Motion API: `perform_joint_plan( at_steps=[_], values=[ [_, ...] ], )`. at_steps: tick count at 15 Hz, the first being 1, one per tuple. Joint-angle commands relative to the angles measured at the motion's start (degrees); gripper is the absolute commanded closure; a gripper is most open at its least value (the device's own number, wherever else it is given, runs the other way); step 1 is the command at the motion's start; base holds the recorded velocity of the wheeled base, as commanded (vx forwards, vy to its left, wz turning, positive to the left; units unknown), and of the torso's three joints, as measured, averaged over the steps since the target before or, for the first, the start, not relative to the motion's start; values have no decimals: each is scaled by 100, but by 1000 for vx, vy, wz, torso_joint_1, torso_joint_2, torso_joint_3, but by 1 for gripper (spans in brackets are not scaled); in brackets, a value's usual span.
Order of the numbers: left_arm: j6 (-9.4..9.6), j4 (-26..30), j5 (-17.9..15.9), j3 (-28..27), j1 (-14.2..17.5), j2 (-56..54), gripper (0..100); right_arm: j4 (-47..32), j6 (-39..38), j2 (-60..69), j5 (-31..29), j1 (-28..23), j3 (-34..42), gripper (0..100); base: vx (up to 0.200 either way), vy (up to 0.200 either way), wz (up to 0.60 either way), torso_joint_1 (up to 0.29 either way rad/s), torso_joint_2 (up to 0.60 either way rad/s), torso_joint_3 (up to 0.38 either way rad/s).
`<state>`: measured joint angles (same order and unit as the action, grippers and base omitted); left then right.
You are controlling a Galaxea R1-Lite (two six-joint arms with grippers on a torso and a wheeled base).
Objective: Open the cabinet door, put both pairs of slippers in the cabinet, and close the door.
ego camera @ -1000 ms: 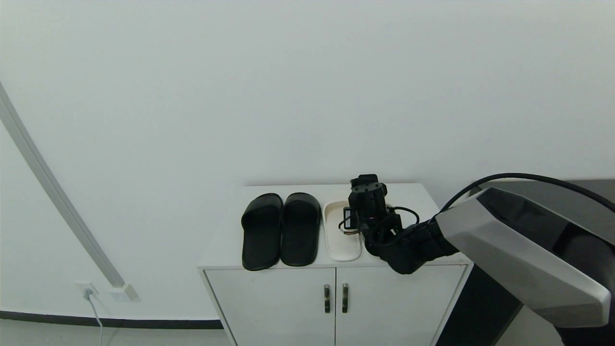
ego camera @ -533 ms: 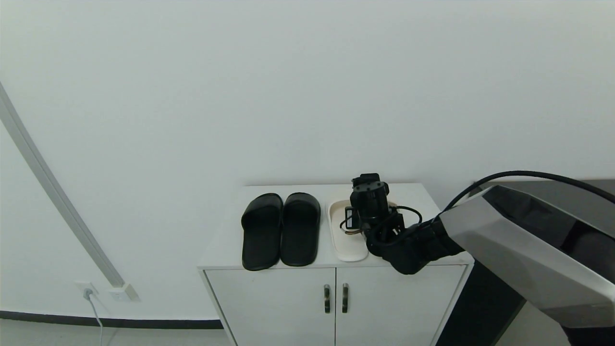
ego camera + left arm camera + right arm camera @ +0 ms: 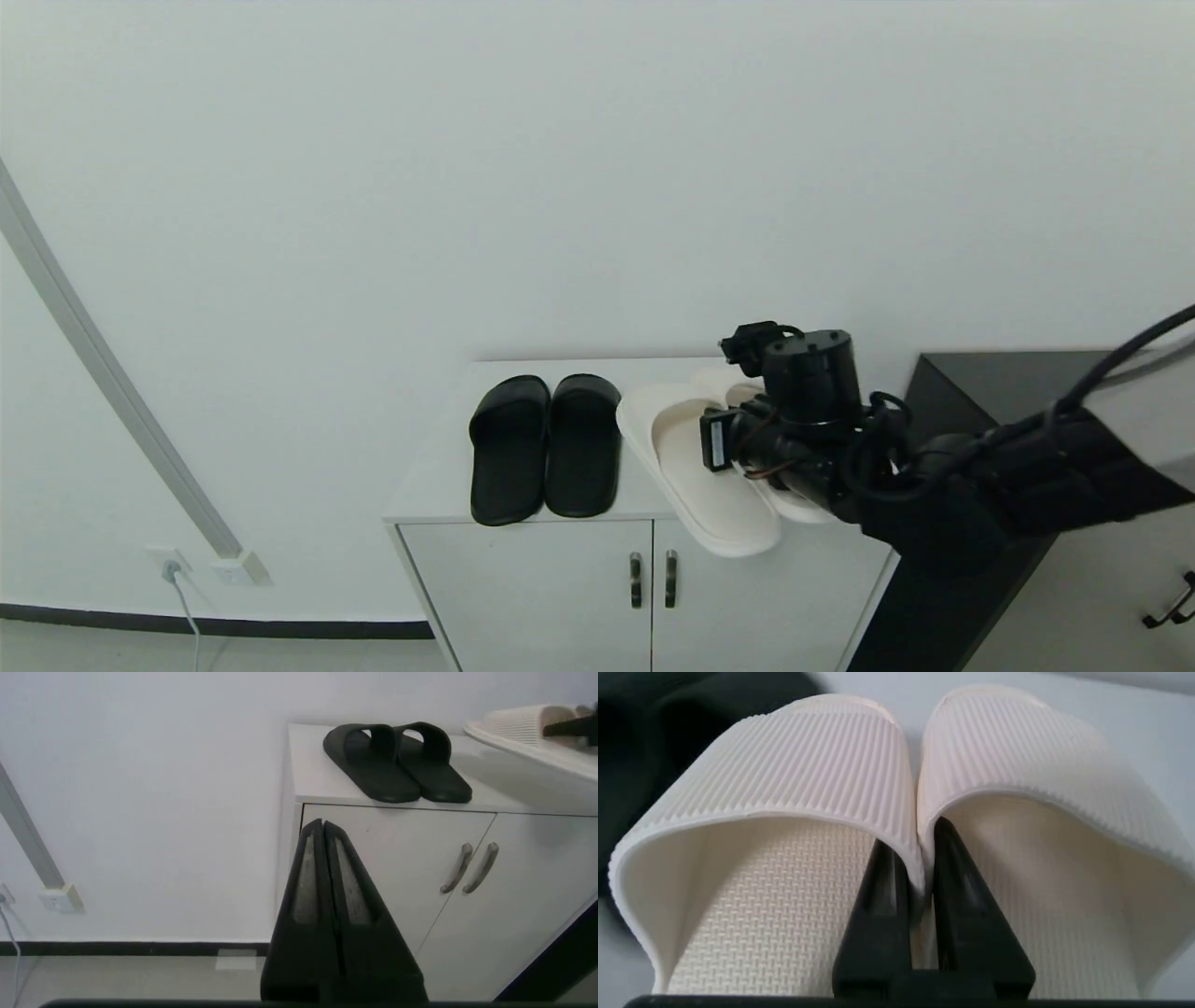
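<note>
A pair of white slippers (image 3: 695,457) hangs tilted over the front right edge of the white cabinet (image 3: 439,485), side by side. My right gripper (image 3: 918,845) is shut on their two touching inner strap edges (image 3: 913,812). A pair of black slippers (image 3: 546,446) lies flat on the cabinet top at the left. Both cabinet doors (image 3: 532,597) are shut, with two dark handles (image 3: 652,579) at the middle. My left gripper (image 3: 324,826) is shut and holds nothing; it sits low in front of the cabinet (image 3: 374,877), left of the handles (image 3: 472,866).
A white wall stands right behind the cabinet. A wall outlet with a cable (image 3: 168,565) and a slanted grey duct (image 3: 93,364) are at the left. A dark block (image 3: 980,373) stands right of the cabinet. Open floor lies in front.
My right arm has lifted the white slippers off the cabinet top and drawn them forward and to the right. They now tilt over the front edge. The black slippers have not moved.
</note>
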<state>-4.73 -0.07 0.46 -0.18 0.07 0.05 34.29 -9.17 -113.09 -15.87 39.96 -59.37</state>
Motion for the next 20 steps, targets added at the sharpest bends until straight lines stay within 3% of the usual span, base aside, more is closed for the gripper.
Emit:
perform_joint_plan(
  at_steps=[1,3,6,10,18,20],
  values=[
    [-2,-1,6,1,1,-5,100,157,354,1580,1148,100,1384,100,0,0,0,0,0,0],
    [7,-1,-2,1,1,4,100,535,767,1914,1640,108,1947,100,0,0,0,0,0,0],
    [25,-1,-2,1,1,4,100,579,794,2195,2510,100,2228,100,0,0,0,0,0,0],
    [16,-1,-2,1,1,4,100,587,794,2160,2519,117,2219,100,0,0,0,0,0,0],
    [7,-1,-2,1,1,4,100,623,794,2204,2536,108,2448,100,-200,0,0,-1,2,5],
    [7,-1,-2,1,1,4,100,605,811,2221,2536,108,2509,100,0,0,0,0,0,0]
  ],
)
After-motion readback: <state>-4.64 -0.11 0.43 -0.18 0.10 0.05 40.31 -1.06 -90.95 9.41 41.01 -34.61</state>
